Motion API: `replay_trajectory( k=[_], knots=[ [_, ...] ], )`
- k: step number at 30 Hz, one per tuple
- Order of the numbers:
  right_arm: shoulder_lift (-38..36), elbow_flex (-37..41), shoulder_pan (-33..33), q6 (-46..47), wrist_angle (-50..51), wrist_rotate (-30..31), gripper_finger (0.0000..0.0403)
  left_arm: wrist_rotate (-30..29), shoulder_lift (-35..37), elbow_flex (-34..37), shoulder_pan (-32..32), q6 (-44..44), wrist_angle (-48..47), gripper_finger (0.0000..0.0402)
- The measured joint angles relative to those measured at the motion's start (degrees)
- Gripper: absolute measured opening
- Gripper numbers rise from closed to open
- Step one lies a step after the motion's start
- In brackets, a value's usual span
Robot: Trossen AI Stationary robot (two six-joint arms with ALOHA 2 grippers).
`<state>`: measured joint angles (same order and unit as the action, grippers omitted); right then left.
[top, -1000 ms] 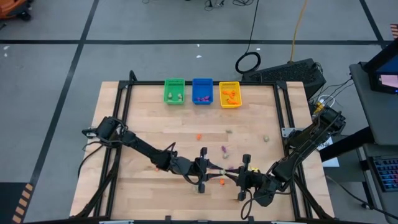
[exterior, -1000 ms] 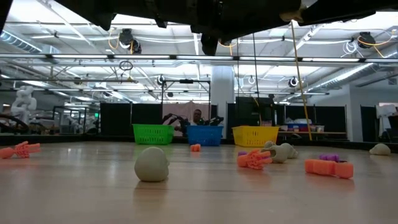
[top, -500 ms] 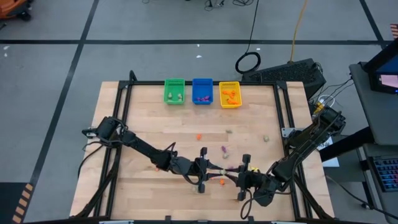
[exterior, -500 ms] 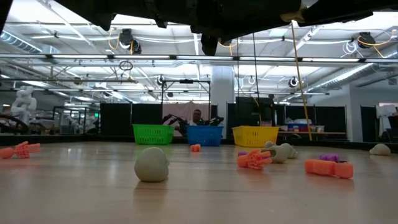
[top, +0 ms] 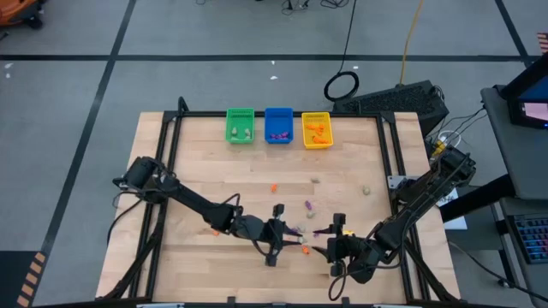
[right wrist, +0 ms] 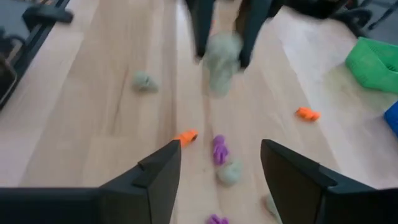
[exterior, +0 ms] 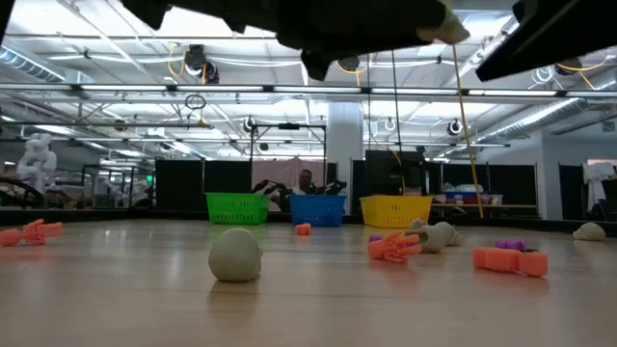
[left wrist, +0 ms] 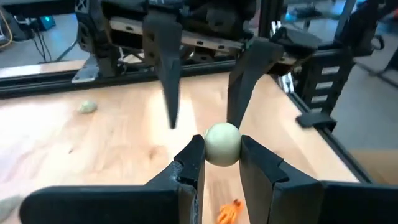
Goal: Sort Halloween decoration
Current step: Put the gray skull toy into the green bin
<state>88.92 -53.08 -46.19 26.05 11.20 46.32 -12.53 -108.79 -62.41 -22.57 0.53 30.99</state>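
Table (top: 188, 154): light wood top in a black frame; the near half carries both arms, while the left side lies bare and the wide middle band behind them holds scattered trinkets.

Left gripper (left wrist: 214, 163): near the table's front edge, left of centre in the high view (top: 276, 233). Fingers (left wrist: 189, 163) narrowly apart and clamped on a pale round trinket (left wrist: 222, 144), one finger on each side, lifted off the wood. An orange trinket (left wrist: 229, 212) lies on the table below it.

Right gripper (right wrist: 221, 171): just to the right of the left one in the high view (top: 332, 242), facing it, near the front edge. Its fingers (right wrist: 163, 171) stand wide apart and hold nothing. Beneath and ahead of it lie a purple trinket (right wrist: 218, 149), a pale one (right wrist: 230, 172) and an orange one (right wrist: 186, 137), with another orange piece (right wrist: 307, 113) and another pale piece (right wrist: 145, 81) farther off.

Halloween decoration, loose: scattered across the centre and right-centre of the table. The low view shows an orange piece far left (exterior: 31, 232), a pale ball (exterior: 235, 254), a small orange piece near the bins (exterior: 303, 228), an orange figure (exterior: 393, 248), a pale piece (exterior: 439, 234), an orange block (exterior: 509, 259) with a purple piece (exterior: 511, 245) behind it, and a pale lump at the right edge (exterior: 588, 231).

Bins, back edge, side by side: green bin (top: 241, 125), blue bin (top: 278, 125), yellow bin (top: 316, 130), each holding a few trinkets. Wood with scattered trinkets lies between them and the arms.
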Motion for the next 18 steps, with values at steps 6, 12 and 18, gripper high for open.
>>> replay_trajectory(
  k=[6, 12, 18],
  knots=[
    [-0.8, 0.0, 0.4, 0.7, 5.6, 4.6, 0.0203, -1.1, 6.3, 0.0, 0.1, -2.5, -12.9, 0.0069],
    [-2.7, 0.0, 2.0, 0.9, 9.6, 7.6, 0.0202, -4.0, 12.8, 0.4, 1.0, -2.9, -25.3, 0.0069],
    [-5.2, 0.0, 3.7, -1.6, 13.3, 7.8, 0.0201, -7.2, 20.6, 9.8, 1.7, 0.1, -26.6, 0.0069]
  ],
)
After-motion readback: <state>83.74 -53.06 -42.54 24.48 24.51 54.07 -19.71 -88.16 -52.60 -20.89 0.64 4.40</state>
